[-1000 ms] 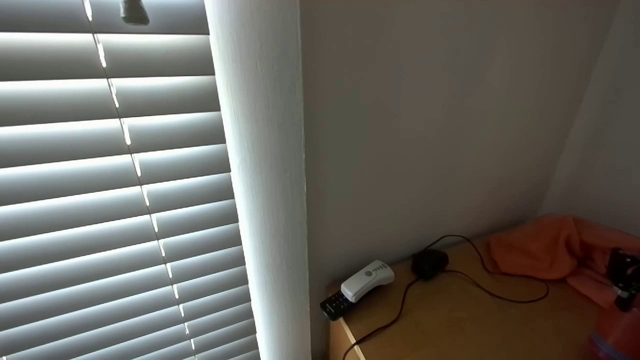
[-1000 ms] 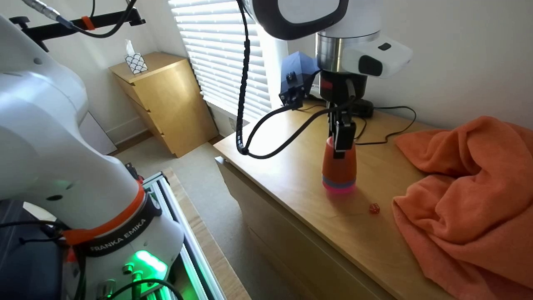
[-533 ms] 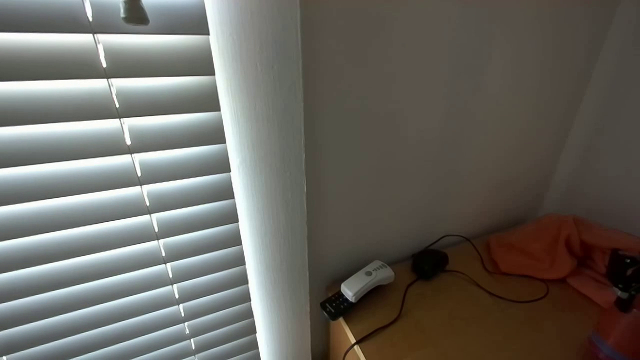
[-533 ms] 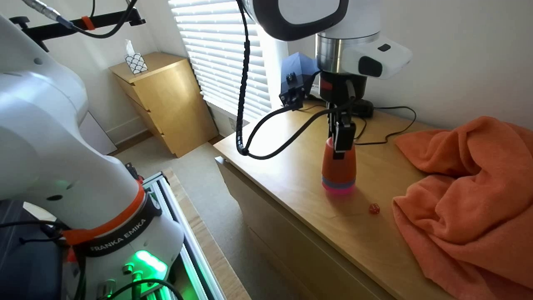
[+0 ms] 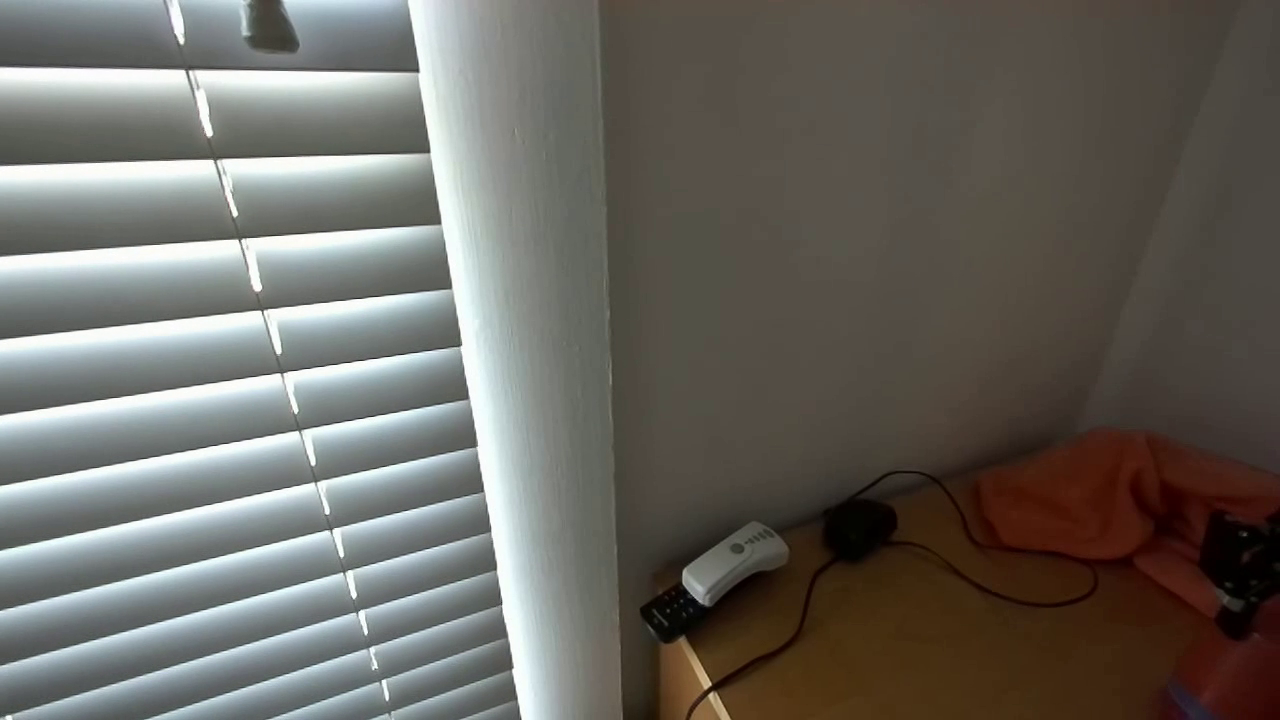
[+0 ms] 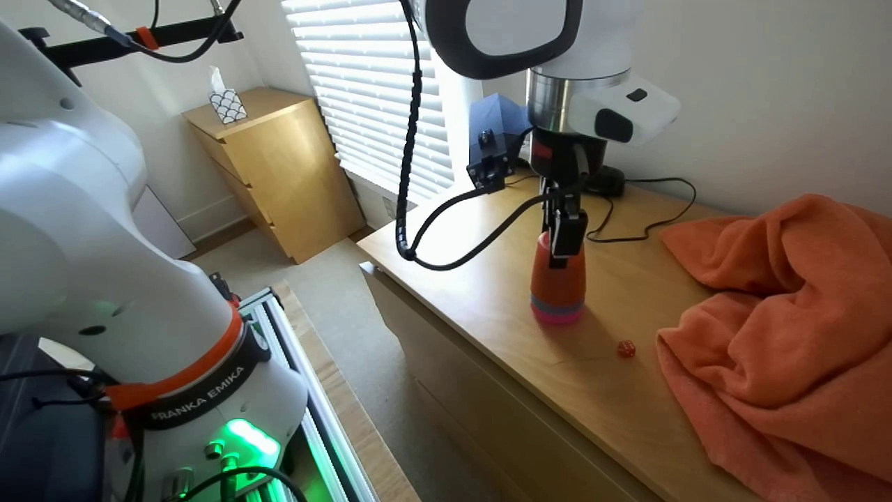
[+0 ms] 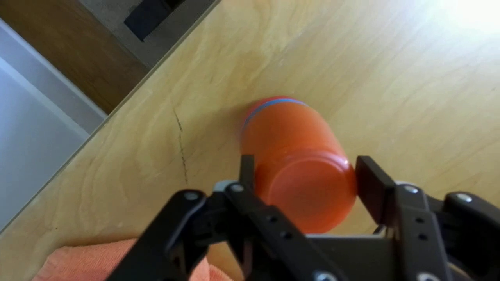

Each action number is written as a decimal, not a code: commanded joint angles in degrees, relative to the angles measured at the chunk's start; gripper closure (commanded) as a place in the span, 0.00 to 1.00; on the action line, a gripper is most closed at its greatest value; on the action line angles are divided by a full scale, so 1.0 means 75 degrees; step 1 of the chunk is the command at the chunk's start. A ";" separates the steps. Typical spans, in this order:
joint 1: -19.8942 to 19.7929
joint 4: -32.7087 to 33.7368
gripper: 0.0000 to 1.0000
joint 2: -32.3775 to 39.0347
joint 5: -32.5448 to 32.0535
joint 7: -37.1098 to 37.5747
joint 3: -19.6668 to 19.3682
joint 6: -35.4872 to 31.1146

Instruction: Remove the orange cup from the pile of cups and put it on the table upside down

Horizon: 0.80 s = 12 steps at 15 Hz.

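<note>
The pile of cups stands upside down on the light wooden table (image 6: 481,279). The orange cup (image 6: 561,282) is outermost, its base up, with a blue rim (image 6: 557,307) and a pink rim (image 6: 557,317) showing below it. My gripper (image 6: 554,254) comes from above with one finger on each side of the orange cup's upper end. In the wrist view the gripper (image 7: 304,168) has both fingers against the orange cup (image 7: 308,191). In an exterior view the orange cup (image 5: 1235,660) is cut off at the lower right corner.
A crumpled orange towel (image 6: 787,335) lies right of the pile. A small red die (image 6: 626,348) lies near the pile. A black adapter (image 6: 605,181) with cable lies by the wall. A white remote (image 5: 737,562) and a black remote (image 5: 672,612) lie at a corner.
In an exterior view my gripper and the whole pile of cups have shifted slightly left together. The orange, blue and pink parts still show stacked. The towel and die have not moved.
</note>
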State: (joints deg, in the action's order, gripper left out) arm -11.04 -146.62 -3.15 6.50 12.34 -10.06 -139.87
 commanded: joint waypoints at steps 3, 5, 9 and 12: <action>-0.0124 -0.0249 0.60 -0.0491 -0.0842 0.0870 0.0051 -0.0413; -0.0162 -0.0243 0.60 -0.0604 -0.1093 0.1066 0.0085 -0.0413; -0.0172 0.0014 0.60 -0.0434 -0.1284 0.1101 0.0055 -0.0103; -0.0229 -0.0014 0.60 -0.0395 -0.1651 0.1512 0.0057 -0.0246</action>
State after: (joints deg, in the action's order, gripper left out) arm -11.91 -146.15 -5.76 -3.33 20.89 -9.96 -141.45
